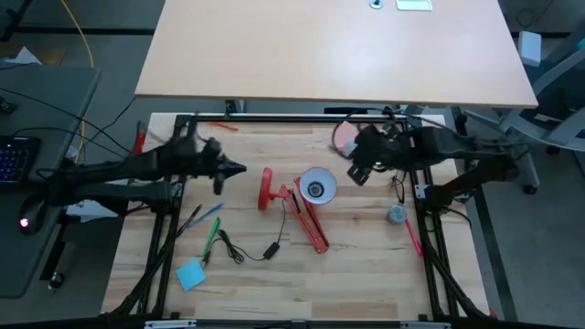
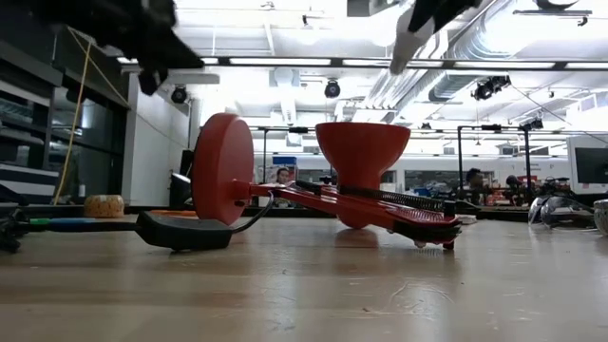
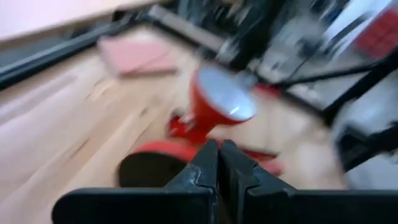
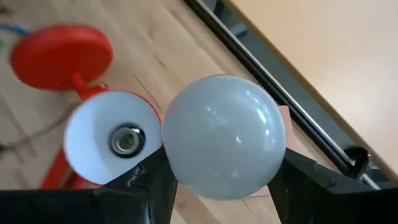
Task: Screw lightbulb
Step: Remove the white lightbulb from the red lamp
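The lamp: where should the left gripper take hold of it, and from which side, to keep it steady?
Probably the thin arm between base and shade: narrow enough for the jaws. Come from above; the lamp lies flat, and the shade must stay free for the bulb in the right gripper. Left gripper hovers shut by the base.

Bulb (image 4: 225, 135): white, rounded, glossy; screw base hidden. Clamped between right gripper (image 4: 221, 177) fingers, off table, dome toward wrist camera, just beside red lamp shade (image 4: 102, 134) with open, bare socket.

A robotics lab: open ceiling ducts (image 2: 494, 38) and strip lights, monitors (image 2: 587, 166) on distant desks, a keyboard (image 1: 14, 157) beside the bench (image 1: 347, 274).
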